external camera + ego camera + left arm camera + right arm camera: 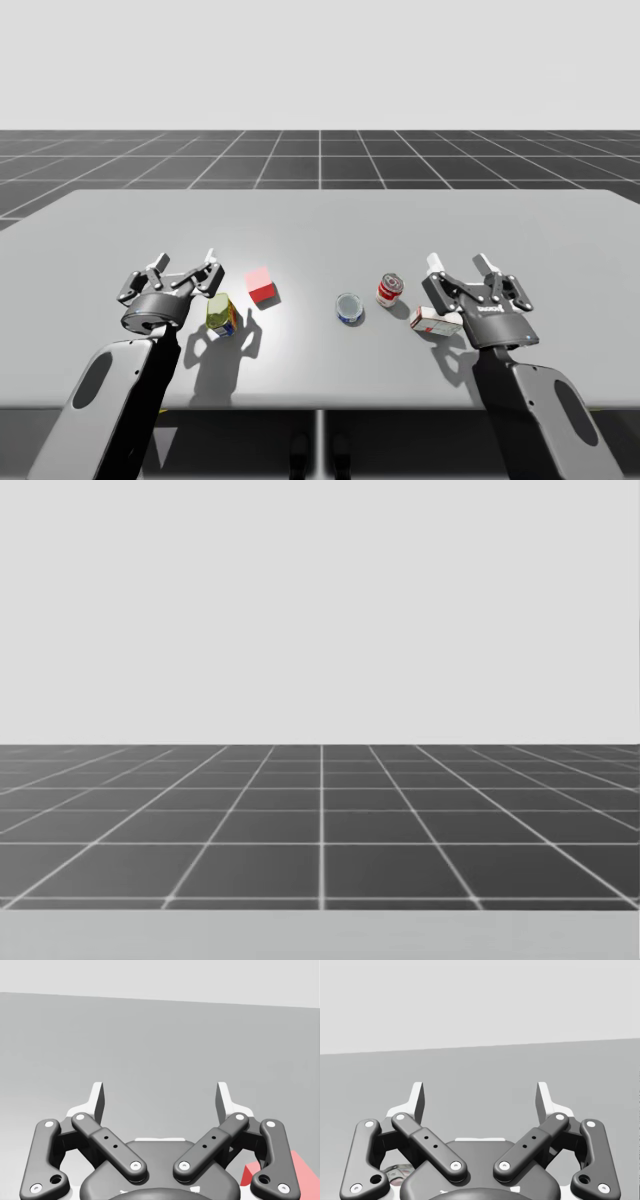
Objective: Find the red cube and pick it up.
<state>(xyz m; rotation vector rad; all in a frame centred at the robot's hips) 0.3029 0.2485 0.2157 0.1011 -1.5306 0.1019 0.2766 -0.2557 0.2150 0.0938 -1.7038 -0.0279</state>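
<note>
Just beside my spread left jaws lies the red cube.

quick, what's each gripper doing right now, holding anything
Left gripper: open, empty, the small red cube lying beside it.
Right gripper: open, empty.

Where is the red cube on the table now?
In the high view the red cube lies left of centre, beside the yellow box and near my left gripper.

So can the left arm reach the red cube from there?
Probably yes. The red cube lies just beside my open left gripper, with bare table between them. The yellow box stands close by that gripper, so I might brush it when swinging over.
</note>
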